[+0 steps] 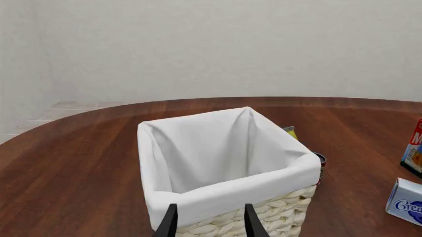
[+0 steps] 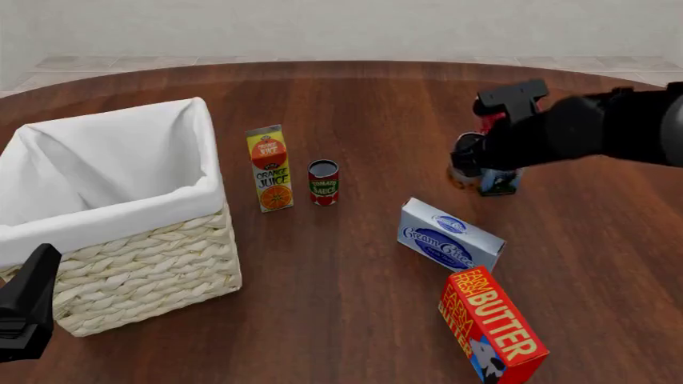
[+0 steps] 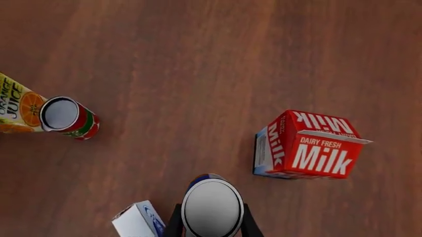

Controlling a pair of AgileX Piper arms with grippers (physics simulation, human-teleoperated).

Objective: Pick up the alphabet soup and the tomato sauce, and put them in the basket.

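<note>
- The table (image 2: 363, 104) was a round dark wood top carrying everything.
- The basket (image 2: 160, 256) sat at about nine o'clock on the table in the front view, its white liner open and nothing visible inside.
- Your right arm (image 2: 597, 132) reached in from three o'clock, over the far right of the table.
- The butter box (image 2: 493, 326) lay at about five o'clock, with the cream cheese box (image 2: 449, 234) just beyond it.
- The milk carton (image 3: 307, 145) stood near the right gripper, apart from it.
- The orange juice carton (image 2: 270, 168) stood near the centre, at the basket's three o'clock.
- The tomato sauce (image 2: 323, 182) stood upright just beside the juice, at its three o'clock.
- Your right gripper (image 3: 212, 223) held the alphabet soup (image 3: 212, 207), one finger on each side of the can.
- Your left gripper (image 1: 211, 219) hung at the basket's near wall, its fingers parted with nothing between them.
</note>
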